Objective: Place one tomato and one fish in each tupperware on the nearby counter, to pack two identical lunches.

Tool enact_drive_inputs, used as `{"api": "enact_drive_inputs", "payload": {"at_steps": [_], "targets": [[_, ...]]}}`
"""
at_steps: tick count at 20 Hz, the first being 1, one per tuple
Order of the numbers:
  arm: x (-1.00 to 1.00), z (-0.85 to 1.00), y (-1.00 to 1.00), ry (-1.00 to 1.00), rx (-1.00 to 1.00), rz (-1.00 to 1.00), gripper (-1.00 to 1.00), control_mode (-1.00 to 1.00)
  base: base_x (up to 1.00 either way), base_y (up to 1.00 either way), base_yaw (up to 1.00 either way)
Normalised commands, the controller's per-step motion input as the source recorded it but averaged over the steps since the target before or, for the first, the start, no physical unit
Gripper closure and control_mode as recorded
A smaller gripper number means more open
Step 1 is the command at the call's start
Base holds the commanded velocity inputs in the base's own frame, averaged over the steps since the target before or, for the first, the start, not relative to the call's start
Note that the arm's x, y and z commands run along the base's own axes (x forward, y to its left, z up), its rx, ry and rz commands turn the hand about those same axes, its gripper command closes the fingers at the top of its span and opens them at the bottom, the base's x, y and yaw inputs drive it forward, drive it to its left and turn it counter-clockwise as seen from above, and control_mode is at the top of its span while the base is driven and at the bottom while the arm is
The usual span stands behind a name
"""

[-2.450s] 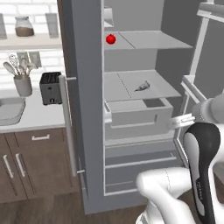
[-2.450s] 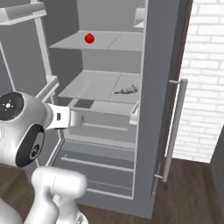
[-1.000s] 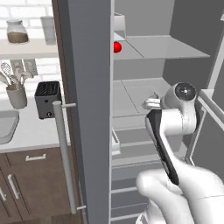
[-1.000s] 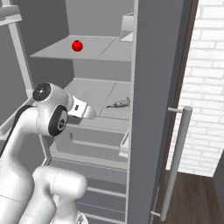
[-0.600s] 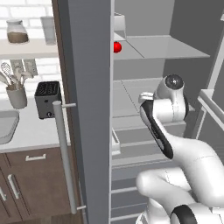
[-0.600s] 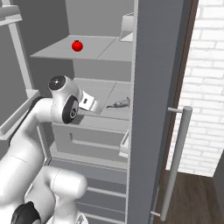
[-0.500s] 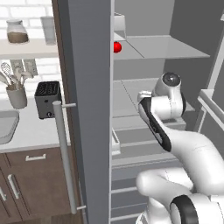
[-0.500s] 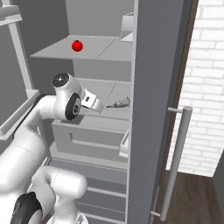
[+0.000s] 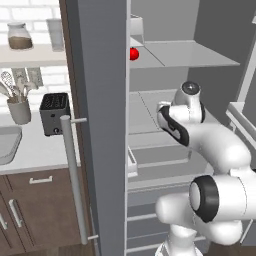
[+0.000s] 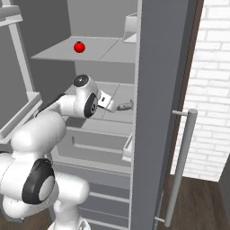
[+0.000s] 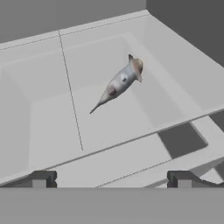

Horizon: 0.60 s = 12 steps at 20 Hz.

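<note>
In the right base view the fridge door edge cuts off part of the fish (image 10: 126, 106); its detail is hard to make out there. Against the picture half a second earlier, the arm has reached deeper over the middle shelf (image 11: 52, 127). Count: one fish (image 11: 119, 82), one tomato (image 10: 79, 46) on the upper shelf (image 10: 103, 53). The gripper (image 11: 111, 179) stands fully open, holding nothing; the fish lies at 12 o'clock ahead of the fingertips (image 11: 43, 178), apart from them.

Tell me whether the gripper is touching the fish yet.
Apart. In the hand view the fish lies on the fridge shelf, well beyond the open gripper, bare shelf between them.
</note>
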Motion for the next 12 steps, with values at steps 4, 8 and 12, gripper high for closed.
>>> {"api": "enact_drive_inputs", "payload": {"at_steps": [4,8,12], "targets": [[0.64,-0.25,-0.34,0.01,0.04,0.00,-1.00,-1.00,0.00,0.00,0.00],[0.59,-0.16,-0.33,0.02,0.06,-0.01,-1.00,-1.00,0.00,0.00,0.00],[0.57,-0.16,-0.26,0.00,0.06,0.00,-1.00,-1.00,0.00,0.00,0.00]]}}
